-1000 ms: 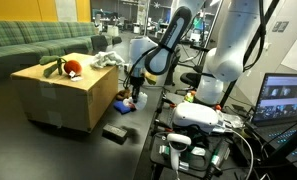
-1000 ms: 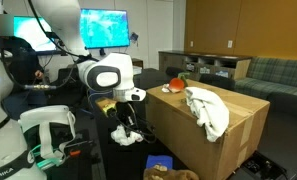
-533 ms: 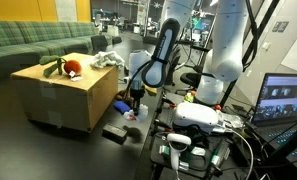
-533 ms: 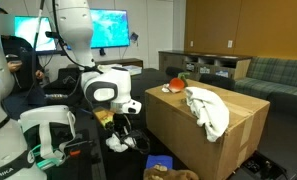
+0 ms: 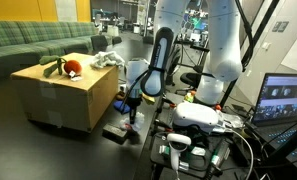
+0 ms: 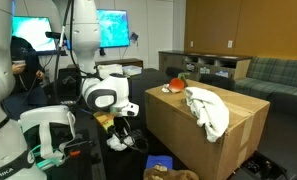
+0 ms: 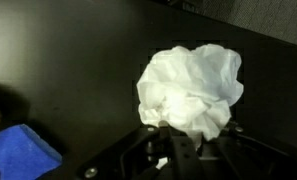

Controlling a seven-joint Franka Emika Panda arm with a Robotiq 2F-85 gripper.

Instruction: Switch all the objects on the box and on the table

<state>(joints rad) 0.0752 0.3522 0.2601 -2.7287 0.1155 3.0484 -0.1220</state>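
Observation:
My gripper (image 5: 131, 110) is shut on a white crumpled cloth (image 7: 191, 88) and holds it low over the black table, beside the cardboard box (image 5: 63, 95). In an exterior view the gripper (image 6: 120, 136) hangs left of the box (image 6: 208, 140) with the white wad (image 6: 118, 144) under it. In the wrist view the wad fills the space between my fingers (image 7: 153, 150). On the box lie a red and orange toy (image 5: 72, 68) and a white towel (image 6: 208, 108), which also show in the exterior views (image 6: 174, 85) (image 5: 108, 60).
A blue cloth (image 7: 18, 155) lies on the table close to the gripper. A black flat block (image 5: 115, 132) lies on the table in front of the box. A white device (image 5: 203, 117) and a laptop (image 5: 286, 100) stand at the side.
The arm has moved down and toward the table with the white wad still held. The things on the box have not moved.

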